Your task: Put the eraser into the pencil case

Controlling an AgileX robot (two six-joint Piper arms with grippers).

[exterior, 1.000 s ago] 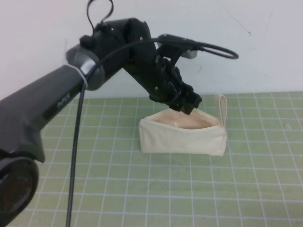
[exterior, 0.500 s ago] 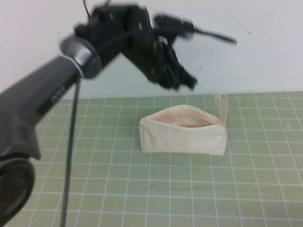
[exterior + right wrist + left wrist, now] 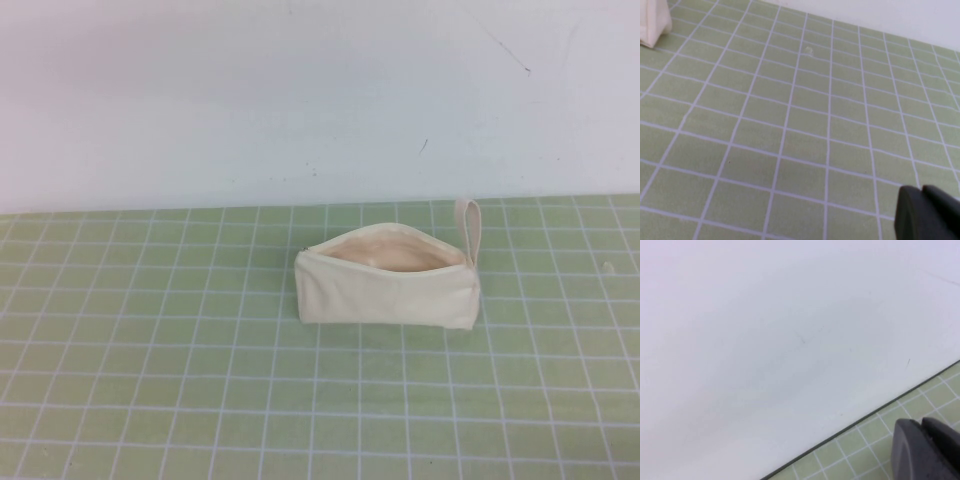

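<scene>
Pencil case (image 3: 388,290) stands on the green grid mat (image 3: 200,400) mid-table, mouth gaping up, loop strap (image 3: 467,228) at its right end. No eraser in any view; I'd guess it's inside, can't confirm. Left gripper (image 3: 927,450) is off by the white wall (image 3: 765,340), right gripper (image 3: 927,215) low over bare mat right of the case; on both, the fingertips look pressed together, empty. Pouch looks light, floppy canvas: I'd pinch the rim or strap.
</scene>
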